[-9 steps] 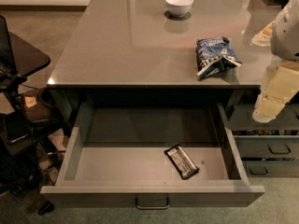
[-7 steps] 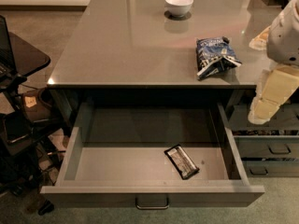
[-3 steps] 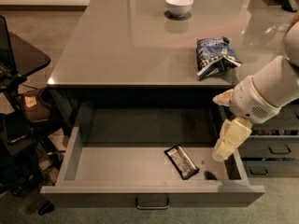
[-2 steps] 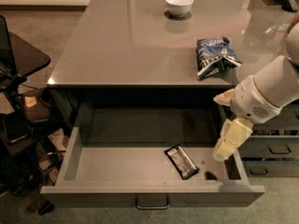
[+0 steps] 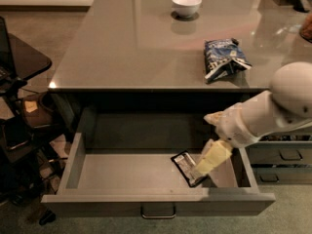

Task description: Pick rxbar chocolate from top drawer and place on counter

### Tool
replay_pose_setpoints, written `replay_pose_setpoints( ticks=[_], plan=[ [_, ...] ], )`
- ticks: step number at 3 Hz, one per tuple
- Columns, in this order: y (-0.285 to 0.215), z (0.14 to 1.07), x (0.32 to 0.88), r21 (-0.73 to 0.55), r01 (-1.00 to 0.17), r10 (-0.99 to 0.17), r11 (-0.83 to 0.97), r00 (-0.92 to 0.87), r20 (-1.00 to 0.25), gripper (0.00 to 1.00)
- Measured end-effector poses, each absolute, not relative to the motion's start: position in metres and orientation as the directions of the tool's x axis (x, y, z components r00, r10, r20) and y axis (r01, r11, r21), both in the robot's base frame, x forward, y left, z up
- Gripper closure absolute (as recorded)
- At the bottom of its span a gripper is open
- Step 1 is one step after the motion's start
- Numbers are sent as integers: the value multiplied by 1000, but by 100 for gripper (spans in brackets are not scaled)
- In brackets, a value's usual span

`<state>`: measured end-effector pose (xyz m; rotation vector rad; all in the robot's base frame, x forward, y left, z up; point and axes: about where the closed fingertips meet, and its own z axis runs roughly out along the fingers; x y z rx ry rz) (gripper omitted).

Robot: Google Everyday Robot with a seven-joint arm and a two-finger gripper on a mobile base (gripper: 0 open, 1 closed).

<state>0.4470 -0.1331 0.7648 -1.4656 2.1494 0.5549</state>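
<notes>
Handle: a metal bar handle (image 5: 158, 211) is sitting at the bottom centre of the frame, on the drawer's front panel.
Top drawer: the top drawer (image 5: 122, 169) is standing wide open across the lower half of the frame, showing its pale grey floor.
Rxbar chocolate: the rxbar chocolate (image 5: 181, 163) is lying flat and slanted on the drawer floor, lower right of centre, near the front wall, its black wrapper showing pale print.
Pincer: the pincer (image 5: 201, 168) is hanging low inside the right end of the drawer, its pale tip overlapping the right edge of the bar. It is fully open and not holding the bar; I cannot tell whether it is even touching the bar.
Arm: a white arm (image 5: 273, 111) is slanting down from the right edge of the frame towards the drawer.
Side drawers: narrower dark drawers (image 5: 287, 156) with small handles are sitting at the lower right, behind the arm.
Side table: a small black table (image 5: 27, 57) is standing at the left edge.
Counter: the glossy grey-brown counter (image 5: 136, 48) is filling the upper middle, reflecting light.
Chip bag: a blue-and-white chip bag (image 5: 223, 57) is lying on the counter, upper right, near its front edge.
Bowl: a white bowl (image 5: 186, 4) is sitting at the top centre, well apart from the bag.
</notes>
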Motion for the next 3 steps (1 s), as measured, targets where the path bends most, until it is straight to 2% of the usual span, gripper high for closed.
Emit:
replay_pose_setpoints(
  ticks=[1, 3],
  plan=[
    [-106, 741, 475, 73, -911, -647, 405, -343, -681, 0],
    [-106, 744, 484, 47, -904, -642, 425, -337, -689, 0]
  ],
)
